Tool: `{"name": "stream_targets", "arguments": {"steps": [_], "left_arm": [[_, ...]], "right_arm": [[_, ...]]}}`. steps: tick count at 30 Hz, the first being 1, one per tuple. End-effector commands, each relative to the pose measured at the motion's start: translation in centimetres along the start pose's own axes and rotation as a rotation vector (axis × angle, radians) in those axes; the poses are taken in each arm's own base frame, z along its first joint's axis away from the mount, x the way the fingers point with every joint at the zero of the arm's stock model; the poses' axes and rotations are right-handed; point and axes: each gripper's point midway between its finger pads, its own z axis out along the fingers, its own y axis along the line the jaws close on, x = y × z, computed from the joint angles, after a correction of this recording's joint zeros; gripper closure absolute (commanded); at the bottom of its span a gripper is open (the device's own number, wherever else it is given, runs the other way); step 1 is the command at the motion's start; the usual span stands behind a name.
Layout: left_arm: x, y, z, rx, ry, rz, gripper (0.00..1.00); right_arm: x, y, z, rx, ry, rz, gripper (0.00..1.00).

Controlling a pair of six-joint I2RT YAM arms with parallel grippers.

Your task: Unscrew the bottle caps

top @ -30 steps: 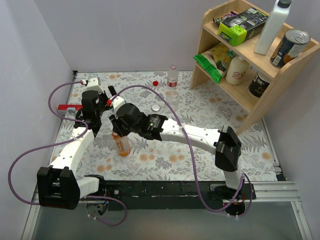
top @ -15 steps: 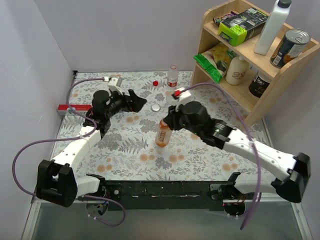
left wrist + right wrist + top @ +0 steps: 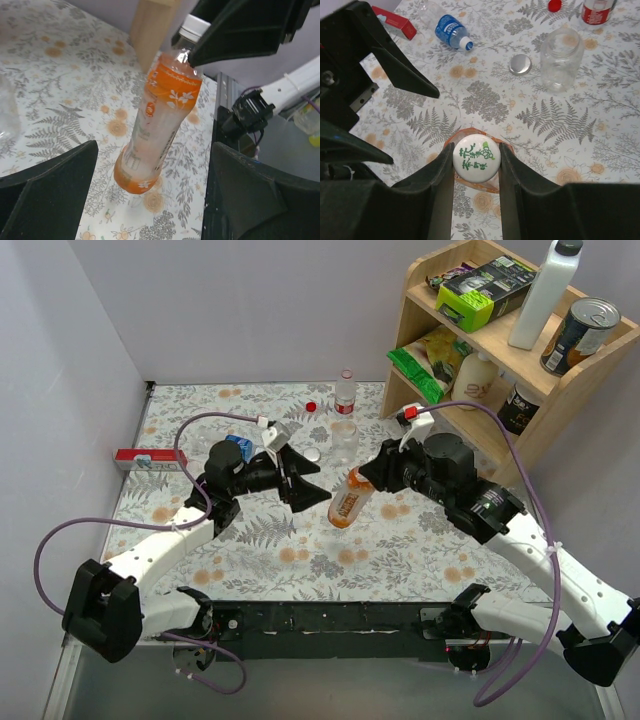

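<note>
White and green-printed, the round plastic screw cap (image 3: 475,158) is pinched between the two black fingers of the right tool (image 3: 475,150), which is clamped firmly on it. Beneath that tool the small clear plastic bottle with an orange-printed label (image 3: 157,115) slants down towards the flowered counter (image 3: 60,75); we cannot tell whether its base touches. The left tool (image 3: 324,487) is spread wide, its two fingertips still short of the bottle's lower body, neither touching it.

We judge the bottle nearly full, so it has some weight. Its walls are thin and will dent under a hard squeeze, and the smooth label film may slip. The left tool should take hold at the labelled mid-body, squarely and firmly, while the right tool turns the cap.

Further ahead of the right tool's fingers a squat clear plastic bottle (image 3: 561,59) stands apparently uncapped, with a round silver-white cap (image 3: 520,64) lying just beside it. Beyond, a blue-labelled plastic bottle (image 3: 451,26) lies on its side with its bluish-white cap (image 3: 466,45) on. A small red cap (image 3: 554,5) lies at the far edge.
</note>
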Motion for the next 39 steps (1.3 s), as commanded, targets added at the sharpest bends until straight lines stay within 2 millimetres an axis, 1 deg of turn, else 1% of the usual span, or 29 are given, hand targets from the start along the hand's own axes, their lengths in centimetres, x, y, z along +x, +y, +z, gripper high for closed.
{"name": "stream_targets", "arguments": {"steps": [1, 2, 3, 5, 7, 8, 9, 10, 12, 13, 16, 17, 18, 21, 22, 23, 24, 25, 27, 28, 29, 30, 31, 34, 36, 39], "left_arm": [[0.6, -2.5, 0.4, 0.071, 0.058, 0.089, 0.02], [1.0, -2.8, 0.8, 0.077, 0.073, 0.114, 0.02], [1.2, -2.3, 1.0, 0.047, 0.08, 0.123, 0.02], [1.9, -2.6, 1.3, 0.04, 0.109, 0.131, 0.02], [2.2, -2.1, 1.4, -0.005, 0.118, 0.147, 0.02], [2.4, -2.3, 1.6, -0.009, 0.123, 0.154, 0.02], [2.7, -2.2, 1.8, -0.016, 0.128, 0.159, 0.02], [2.9, -2.4, 1.9, -0.01, 0.134, 0.158, 0.02], [3.3, -3.3, 2.2, 0.023, 0.147, 0.153, 0.03], [3.6, -3.8, 2.4, 0.044, 0.159, 0.149, 0.12], [3.7, -3.5, 2.6, 0.026, 0.168, 0.14, 0.28], [3.6, -3.5, 2.6, 0.022, 0.164, 0.141, 0.35], [3.6, -3.5, 2.6, 0.018, 0.163, 0.14, 0.4], [3.4, -3.5, 2.4, 0.01, 0.14, 0.144, 0.51], [3.3, -3.5, 2.5, 0.008, 0.132, 0.147, 0.56], [3.1, -3.3, 2.5, -0.006, 0.124, 0.145, 0.63], [3.2, -3.1, 2.5, -0.015, 0.124, 0.142, 0.68], [3.2, -3.0, 2.5, -0.021, 0.122, 0.141, 0.71], [3.3, -2.7, 2.6, -0.034, 0.126, 0.133, 0.74], [3.5, -2.7, 2.7, -0.034, 0.133, 0.128, 0.75], [3.4, -2.7, 2.7, -0.034, 0.132, 0.126, 0.75], [3.4, -2.7, 2.7, -0.037, 0.131, 0.122, 0.75], [3.4, -2.6, 2.7, -0.04, 0.13, 0.121, 0.75], [3.6, -2.5, 2.8, -0.045, 0.134, 0.113, 0.75], [3.6, -2.6, 2.9, -0.041, 0.137, 0.11, 0.75], [3.7, -2.7, 2.9, -0.037, 0.14, 0.107, 0.75]], "right_arm": [[-3.2, 3.6, -0.6, -0.163, -0.07, 0.039, 0.96], [-3.6, 4.1, -0.4, -0.188, -0.083, 0.043, 0.96], [-3.6, 4.8, -0.4, -0.225, -0.079, 0.047, 0.96], [-3.6, 5.3, -0.1, -0.25, -0.076, 0.058, 0.96], [-3.8, 6.0, 0.1, -0.284, -0.074, 0.068, 0.96], [-3.8, 6.3, 0.1, -0.305, -0.07, 0.072, 0.97], [-4.1, 7.3, 0.0, -0.358, -0.079, 0.073, 0.97], [-3.8, 7.5, 0.2, -0.378, -0.075, 0.082, 0.97], [-3.8, 8.3, 0.1, -0.425, -0.077, 0.104, 0.97], [-3.9, 8.4, 0.2, -0.428, -0.082, 0.104, 0.97], [-4.1, 8.1, 0.3, -0.407, -0.094, 0.109, 0.97], [-4.1, 7.9, 0.3, -0.4, -0.096, 0.108, 0.96], [-4.1, 7.7, 0.4, -0.386, -0.1, 0.113, 0.95], [-3.9, 7.2, 0.6, -0.355, -0.095, 0.119, 0.87], [-3.9, 6.9, 0.6, -0.342, -0.098, 0.12, 0.79], [-3.8, 6.7, 0.6, -0.331, -0.096, 0.121, 0.75], [-4.0, 6.5, 0.6, -0.314, -0.107, 0.123, 0.69], [-4.3, 6.4, 0.4, -0.309, -0.116, 0.121, 0.56], [-5.0, 6.2, 0.1, -0.291, -0.137, 0.118, 0.44], [-5.3, 6.2, -0.2, -0.288, -0.149, 0.12, 0.37], [-5.5, 6.0, -0.3, -0.276, -0.156, 0.121, 0.31], [-5.8, 5.6, -0.4, -0.252, -0.173, 0.126, 0.28], [-6.0, 5.4, -0.7, -0.242, -0.187, 0.131, 0.26], [-6.4, 4.7, -1.0, -0.205, -0.212, 0.141, 0.26], [-6.4, 4.8, -0.9, -0.209, -0.209, 0.141, 0.27], [-6.3, 5.2, -0.4, -0.229, -0.199, 0.139, 0.32]]}}
